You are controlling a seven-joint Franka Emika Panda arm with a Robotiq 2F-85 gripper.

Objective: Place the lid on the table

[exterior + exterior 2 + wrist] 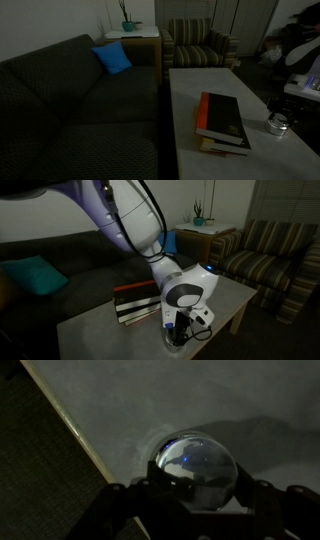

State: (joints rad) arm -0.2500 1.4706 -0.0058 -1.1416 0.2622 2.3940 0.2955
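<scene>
The lid (193, 460) is a small clear shiny dome. In the wrist view it sits between my two dark fingers, a little above the pale table top (150, 400) and near the table's edge. My gripper (197, 482) is closed around it, with a finger touching each side. In an exterior view the lid (277, 124) shows at the table's (200, 85) near right edge, under the dark gripper. In another exterior view the gripper (180, 332) points down at the table's (100, 330) front corner, and the lid is mostly hidden there.
A red-and-black book stack (222, 122) lies on the table beside the lid and also shows in another exterior view (135, 300). A dark sofa (70, 100) with a blue cushion (112, 58) runs along the table. A striped armchair (200, 42) and a side table with a plant (128, 25) stand behind.
</scene>
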